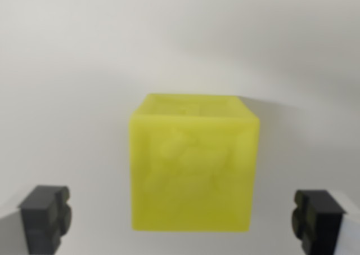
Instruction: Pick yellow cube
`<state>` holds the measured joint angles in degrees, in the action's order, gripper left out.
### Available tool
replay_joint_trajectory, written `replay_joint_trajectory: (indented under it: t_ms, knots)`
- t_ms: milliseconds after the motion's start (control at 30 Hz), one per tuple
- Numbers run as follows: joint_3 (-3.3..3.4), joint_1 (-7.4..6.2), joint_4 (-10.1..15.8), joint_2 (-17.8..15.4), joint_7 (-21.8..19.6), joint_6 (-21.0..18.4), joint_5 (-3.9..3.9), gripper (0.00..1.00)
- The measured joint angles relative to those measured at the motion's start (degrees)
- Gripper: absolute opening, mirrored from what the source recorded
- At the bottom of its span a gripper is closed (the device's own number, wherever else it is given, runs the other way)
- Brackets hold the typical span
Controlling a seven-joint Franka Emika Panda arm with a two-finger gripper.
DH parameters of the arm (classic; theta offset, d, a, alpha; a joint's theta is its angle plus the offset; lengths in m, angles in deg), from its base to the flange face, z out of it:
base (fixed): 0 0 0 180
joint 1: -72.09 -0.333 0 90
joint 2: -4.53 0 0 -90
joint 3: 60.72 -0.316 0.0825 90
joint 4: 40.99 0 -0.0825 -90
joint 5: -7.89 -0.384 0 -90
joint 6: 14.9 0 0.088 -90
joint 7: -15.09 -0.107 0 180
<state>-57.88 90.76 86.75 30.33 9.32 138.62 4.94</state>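
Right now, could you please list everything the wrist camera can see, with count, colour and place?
cube: one, yellow, centre of the view, resting on the surface, faint relief on its front face
surface: one, plain white-grey, filling the background
end effector: one, open, spanning the cube
fingers: two, black, at the bottom corners of the wrist view, apart from the cube on either side

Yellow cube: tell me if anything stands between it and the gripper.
Nothing visible does. The yellow cube sits alone on the plain white surface, centred between the open gripper fingertips, with clear gaps on both sides.
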Motion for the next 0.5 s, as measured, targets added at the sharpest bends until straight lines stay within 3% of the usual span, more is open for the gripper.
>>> replay_joint_trajectory:
  t_ms: [167,500]
  knots:
    - [-0.02,0.32,-0.2,1.2,0.7,1.0,-0.15,1.0]
    - [-0.04,-1.08,-0.1,4.3,0.0,4.1,-0.79,1.0]
